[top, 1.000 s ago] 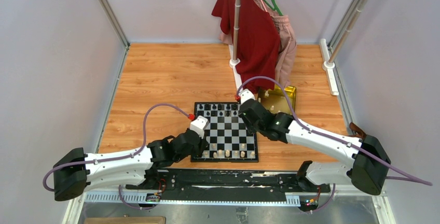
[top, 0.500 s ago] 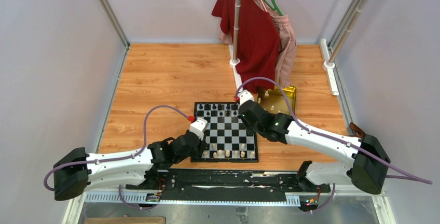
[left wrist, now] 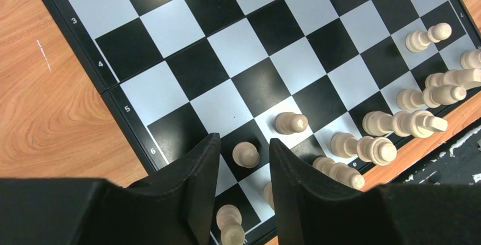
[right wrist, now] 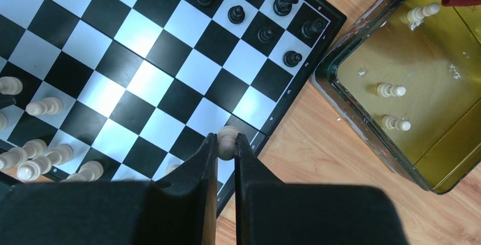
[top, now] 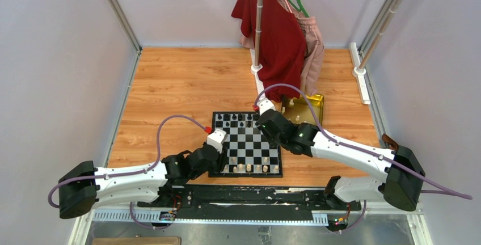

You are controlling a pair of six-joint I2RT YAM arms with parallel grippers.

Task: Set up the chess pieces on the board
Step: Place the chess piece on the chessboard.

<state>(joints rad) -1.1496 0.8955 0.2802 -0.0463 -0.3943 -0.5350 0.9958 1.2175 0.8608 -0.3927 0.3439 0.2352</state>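
the left gripper (left wrist: 244, 141) is released, its jaws straddling a pale pawn (left wrist: 245, 154) that stands upright on a dark square of the board (left wrist: 170, 69), with a sliver of gap showing on either side. the risk here is in backing away. if the arm lifts at a slant or drifts sideways, one finger could clip the pawn's head and tip it. the crowding makes that worse: a neighbour pawn (left wrist: 291, 122) stands just past one fingertip, a rear pawn (left wrist: 230, 226) sits further back between the fingers toward the palm, and the taller pale pieces (left wrist: 363, 146) line up close beside the jaws, so one toppled man could take others down with it.

the right gripper (right wrist: 226, 138) is clenched on a cream piece (right wrist: 228, 143), pinched by its rounded head at the very fingertips, over the edge squares of the board. that hold looks shallow, and my guess is the head could slip out or the piece could swing and land tilted or across a line. letting go too high would likely have the same result. the gold tin (right wrist: 363, 126), holding spare pieces (right wrist: 391, 90), lies off to one side of these jaws, and the black pieces (right wrist: 236, 14) are ahead of them, well apart.
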